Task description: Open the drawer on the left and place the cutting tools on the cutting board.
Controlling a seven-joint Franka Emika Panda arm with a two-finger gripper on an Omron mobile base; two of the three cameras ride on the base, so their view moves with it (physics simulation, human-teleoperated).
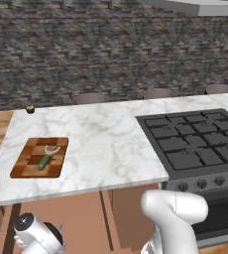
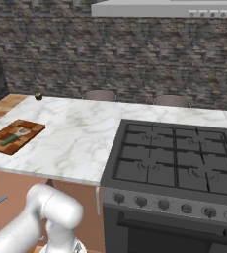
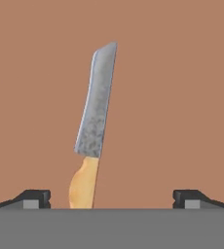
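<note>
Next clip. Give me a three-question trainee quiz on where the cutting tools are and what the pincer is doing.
1. True or false: the peeler lies on the cutting board.
2. Where is the knife? A on the board; B on the flat brown drawer floor; C on the stove.
3. The pincer is ____.
Key: 1 true. 2 B. 3 open, a tip on either side of the knife's handle, nothing gripped.

You see a marble counter (image 1: 106, 144) beside a black gas stove (image 1: 195, 144), a small dark object (image 1: 30, 109) at its far corner, before a stone wall (image 1: 86, 54).
</note>
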